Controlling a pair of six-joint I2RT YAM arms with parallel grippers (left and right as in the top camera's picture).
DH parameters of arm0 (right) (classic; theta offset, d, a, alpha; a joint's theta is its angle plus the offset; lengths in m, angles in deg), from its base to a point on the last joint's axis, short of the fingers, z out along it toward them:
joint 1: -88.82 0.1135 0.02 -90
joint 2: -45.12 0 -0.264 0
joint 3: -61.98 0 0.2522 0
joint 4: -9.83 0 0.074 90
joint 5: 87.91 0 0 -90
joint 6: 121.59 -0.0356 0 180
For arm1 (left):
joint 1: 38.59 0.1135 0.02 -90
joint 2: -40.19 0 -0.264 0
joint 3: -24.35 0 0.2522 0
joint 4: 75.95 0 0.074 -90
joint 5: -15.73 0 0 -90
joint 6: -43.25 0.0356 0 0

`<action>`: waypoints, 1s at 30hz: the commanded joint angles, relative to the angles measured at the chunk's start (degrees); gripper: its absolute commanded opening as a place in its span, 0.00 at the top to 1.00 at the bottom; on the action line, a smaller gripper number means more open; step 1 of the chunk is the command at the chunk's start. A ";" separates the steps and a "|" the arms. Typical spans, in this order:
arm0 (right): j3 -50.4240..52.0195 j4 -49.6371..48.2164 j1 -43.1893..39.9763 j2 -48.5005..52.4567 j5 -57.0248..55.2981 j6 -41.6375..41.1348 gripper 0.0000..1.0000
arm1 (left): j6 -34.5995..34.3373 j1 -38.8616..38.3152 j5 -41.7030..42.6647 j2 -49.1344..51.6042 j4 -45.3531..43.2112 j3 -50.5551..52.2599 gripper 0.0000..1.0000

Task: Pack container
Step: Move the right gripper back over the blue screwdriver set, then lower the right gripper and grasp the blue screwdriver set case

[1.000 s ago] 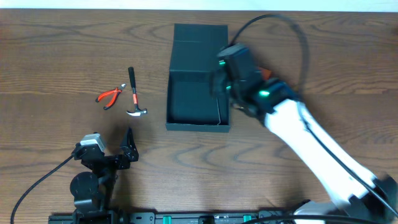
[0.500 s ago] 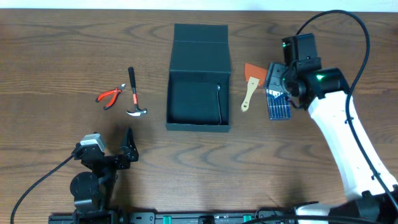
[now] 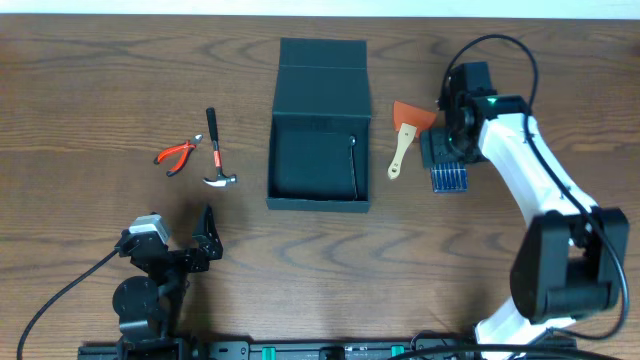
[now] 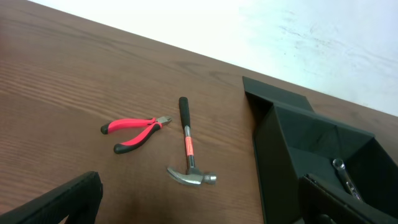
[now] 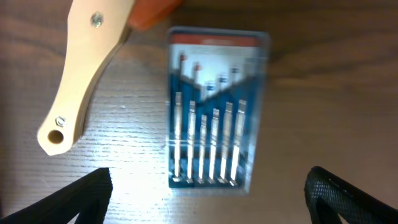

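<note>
Dark teal-black container [image 3: 318, 150]: stood mid-table between the two arms, its flap lid laid back toward the far edge. The cavity is thus left open from above, and it is judged to be within reach of either arm.
Metal tool [image 3: 353, 165]: laid inside the container along its right wall, so counted as packed. A wrench-like head is shown in the left wrist view.
Right gripper [image 3: 443, 150]: held low over the screwdriver set [image 5: 211, 112], jaws spread wide to either side of the case, nothing clasped. This is judged to be an alignment for a pick.
Screwdriver set: laid flat on the table [image 3: 100, 80], right of the container, its long axis running between the two fingers, which is judged to favour a grip across the narrow width.
Scraper [image 3: 404, 140]: wooden handle and orange blade, laid between the container and the set, just beside the latter.
Left gripper [image 3: 207, 235]: parked near the front edge, jaws apart and empty, kept well clear of the work.
Hammer [image 3: 214, 150] and pliers [image 3: 178, 153]: left of the container, just beside each other, seemingly not touching.
Count: one container and one tool inside it. Four items are left outside: one hammer, one pair of pliers, one scraper and one screwdriver set. About six drivers are seen in the case, though the view is blurred.
</note>
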 commanded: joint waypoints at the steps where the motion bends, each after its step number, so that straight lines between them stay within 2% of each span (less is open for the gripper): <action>1: 0.46 -0.81 -0.46 2.64 2.56 6.21 0.07 | -0.33 0.20 -0.72 -0.35 0.37 1.46 0.02; 11: 0.50 -4.35 -2.43 7.72 2.75 7.56 0.06 | -0.33 0.20 -0.72 -0.35 0.37 1.46 0.01; 21: 0.52 -7.37 -4.50 8.98 7.72 9.84 0.05 | -0.33 0.20 -0.72 -0.35 0.37 1.46 0.01; 30: 0.52 -8.33 -4.52 10.32 7.72 10.69 0.06 | -0.31 0.20 -0.72 -0.35 0.37 1.46 0.02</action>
